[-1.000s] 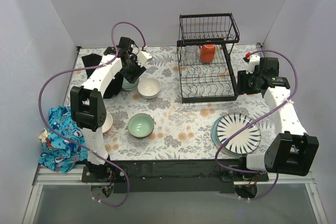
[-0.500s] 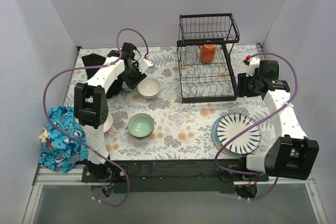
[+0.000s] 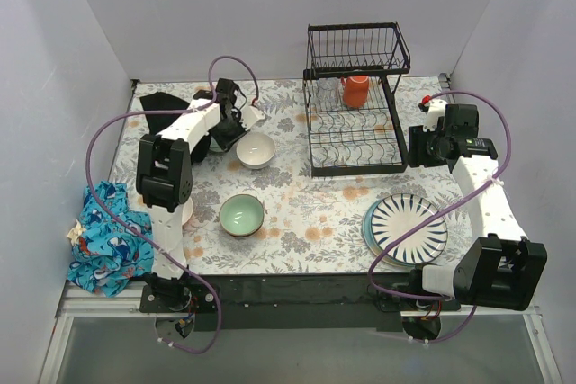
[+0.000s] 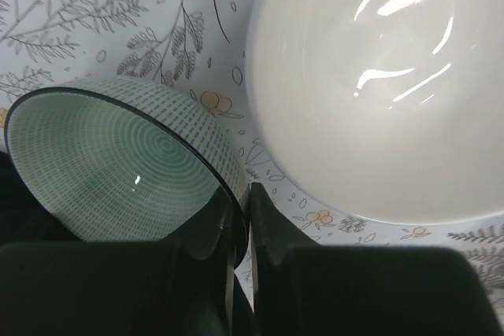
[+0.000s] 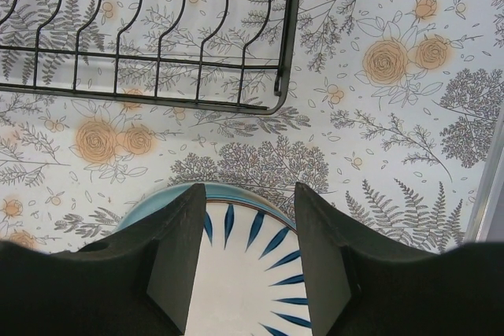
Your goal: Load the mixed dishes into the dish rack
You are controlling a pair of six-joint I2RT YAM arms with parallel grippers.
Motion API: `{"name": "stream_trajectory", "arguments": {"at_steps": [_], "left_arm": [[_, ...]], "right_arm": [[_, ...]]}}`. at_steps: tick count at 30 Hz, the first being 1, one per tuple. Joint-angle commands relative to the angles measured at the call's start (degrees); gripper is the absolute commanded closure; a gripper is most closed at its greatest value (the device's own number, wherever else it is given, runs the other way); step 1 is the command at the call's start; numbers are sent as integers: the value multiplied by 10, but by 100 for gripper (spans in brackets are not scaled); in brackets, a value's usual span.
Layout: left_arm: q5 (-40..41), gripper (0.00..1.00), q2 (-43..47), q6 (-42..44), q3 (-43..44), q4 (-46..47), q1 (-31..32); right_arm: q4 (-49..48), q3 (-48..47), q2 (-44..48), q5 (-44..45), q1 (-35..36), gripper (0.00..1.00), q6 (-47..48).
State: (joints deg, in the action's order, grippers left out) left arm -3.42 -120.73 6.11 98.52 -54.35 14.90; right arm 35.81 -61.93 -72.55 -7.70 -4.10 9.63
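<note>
My left gripper (image 3: 230, 123) is shut on the rim of a pale-green-inside bowl (image 4: 118, 163), one finger inside the rim and one outside. A small white bowl (image 3: 256, 150) sits just to its right and fills the upper right of the left wrist view (image 4: 370, 92). A second pale-green-inside bowl (image 3: 241, 215) stands at the front centre. The orange mug (image 3: 355, 91) stands in the black dish rack (image 3: 355, 146). My right gripper (image 3: 423, 146) is open and empty, right of the rack, above the striped plates (image 3: 405, 229); the right wrist view shows the top plate (image 5: 244, 273) between its fingers.
A black cloth (image 3: 160, 103) lies at the back left. A blue patterned cloth (image 3: 103, 238) hangs over the front left edge. Another white bowl (image 3: 184, 213) is half hidden behind the left arm. The rack's lower edge (image 5: 157, 96) is close ahead of the right gripper.
My left gripper has moved down, next to the white bowl, its arm stretching out. The right arm has barely moved.
</note>
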Motion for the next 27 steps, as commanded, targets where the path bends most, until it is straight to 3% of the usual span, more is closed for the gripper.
{"name": "stream_trajectory", "arguments": {"at_steps": [1, 7, 11, 13, 16, 20, 27], "left_arm": [[1, 100, 3, -16, 77, -42, -10], [-10, 100, 30, -37, 176, -82, -11], [-114, 100, 24, -100, 281, -136, 17], [-198, 100, 37, -149, 285, -129, 53], [-279, 100, 94, -198, 203, -42, 121], [-357, 100, 160, -271, 71, 160, 201], [-409, 100, 137, -416, 23, 386, 279]], "right_arm": [[-15, 5, 19, 6, 0, 43, 1], [-14, 1, 16, 8, 0, 43, 1], [-14, -10, 9, 27, 0, 43, 2], [-14, -17, 4, 45, 0, 43, 1], [-12, -32, -1, 120, -3, 43, 5], [0, -40, -5, 193, -9, 43, 21], [28, -18, 16, 255, -21, 43, 50]]}}
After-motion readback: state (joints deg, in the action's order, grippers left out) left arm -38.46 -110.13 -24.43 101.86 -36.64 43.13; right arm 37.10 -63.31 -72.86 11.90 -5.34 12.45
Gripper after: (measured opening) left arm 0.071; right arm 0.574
